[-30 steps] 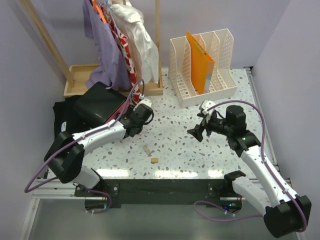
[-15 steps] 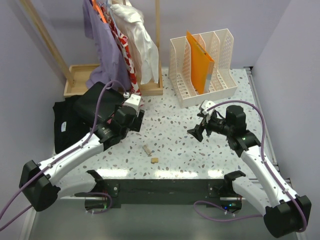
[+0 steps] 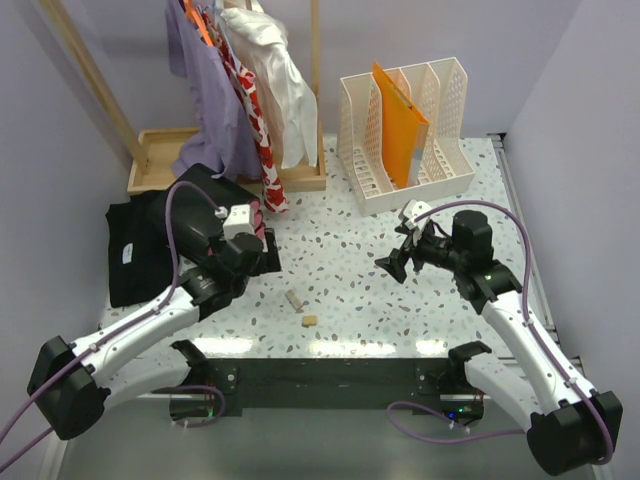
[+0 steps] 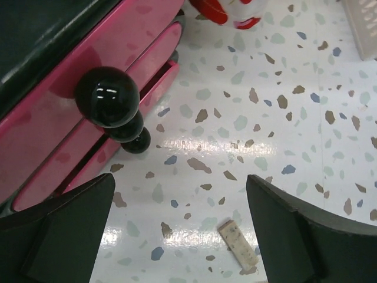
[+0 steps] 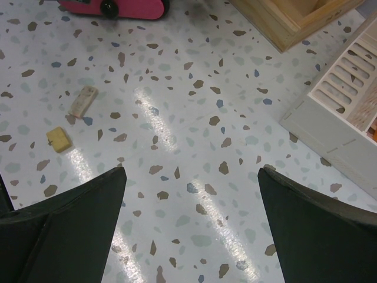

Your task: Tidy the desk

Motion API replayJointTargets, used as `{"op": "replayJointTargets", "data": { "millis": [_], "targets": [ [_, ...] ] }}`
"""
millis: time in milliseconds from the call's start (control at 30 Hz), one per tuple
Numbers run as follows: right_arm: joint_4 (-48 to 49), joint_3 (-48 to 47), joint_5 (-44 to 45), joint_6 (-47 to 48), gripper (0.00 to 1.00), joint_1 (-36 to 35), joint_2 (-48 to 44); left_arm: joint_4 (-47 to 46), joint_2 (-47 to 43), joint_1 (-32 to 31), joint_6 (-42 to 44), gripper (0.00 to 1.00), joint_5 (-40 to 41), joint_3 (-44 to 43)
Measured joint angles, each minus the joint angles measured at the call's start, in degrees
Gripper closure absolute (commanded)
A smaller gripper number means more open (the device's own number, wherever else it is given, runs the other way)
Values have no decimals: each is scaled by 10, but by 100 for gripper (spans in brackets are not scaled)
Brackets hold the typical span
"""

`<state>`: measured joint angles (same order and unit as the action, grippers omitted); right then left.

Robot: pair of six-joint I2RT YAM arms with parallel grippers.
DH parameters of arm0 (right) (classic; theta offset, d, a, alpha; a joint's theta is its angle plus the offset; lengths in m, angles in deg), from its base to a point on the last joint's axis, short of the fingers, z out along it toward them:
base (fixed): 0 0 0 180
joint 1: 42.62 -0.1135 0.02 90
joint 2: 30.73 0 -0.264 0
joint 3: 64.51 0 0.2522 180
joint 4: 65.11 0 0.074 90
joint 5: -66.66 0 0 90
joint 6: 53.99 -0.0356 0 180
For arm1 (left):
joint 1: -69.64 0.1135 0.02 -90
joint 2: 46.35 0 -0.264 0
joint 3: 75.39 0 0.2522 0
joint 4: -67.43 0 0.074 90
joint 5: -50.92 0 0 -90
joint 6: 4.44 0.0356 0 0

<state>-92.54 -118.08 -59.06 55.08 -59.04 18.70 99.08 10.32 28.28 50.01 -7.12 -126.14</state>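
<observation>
The white speckled desk (image 3: 350,250) holds a small beige speckled block (image 3: 293,300) and a small yellow-brown cube (image 3: 309,320) near its front edge. My left gripper (image 3: 270,252) is open and empty, low over the desk just right of a black box with pink drawers (image 3: 195,205). In the left wrist view the gripper (image 4: 179,183) has the pink drawers and black knobs (image 4: 107,97) to its left, and the beige block (image 4: 238,250) by its right finger. My right gripper (image 3: 392,265) is open and empty over bare desk. The right wrist view shows this gripper (image 5: 193,171), the block (image 5: 82,100) and the cube (image 5: 59,138).
A white file organizer (image 3: 405,135) with an orange folder (image 3: 400,125) stands at the back right. A clothes rack with hanging garments (image 3: 245,90) and a wooden base stands at the back. A black cloth (image 3: 130,250) lies at the left.
My left arm has moved along the front of the drawer box, toward the front and left, with its gripper open. The right arm has not moved.
</observation>
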Motion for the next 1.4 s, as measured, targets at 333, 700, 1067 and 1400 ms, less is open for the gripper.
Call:
{"op": "replayJointTargets", "data": {
  "millis": [333,700,1067,1400],
  "targets": [
    [0,0,0,0,1,0,0,8,171,0,-180,37,90,-4],
    [0,0,0,0,1,0,0,52,324,0,-329,47,211,-93],
    [0,0,0,0,1,0,0,138,401,-1,-436,41,269,-142],
    [0,0,0,0,1,0,0,185,435,-1,-476,71,294,-172]
  ]
}}
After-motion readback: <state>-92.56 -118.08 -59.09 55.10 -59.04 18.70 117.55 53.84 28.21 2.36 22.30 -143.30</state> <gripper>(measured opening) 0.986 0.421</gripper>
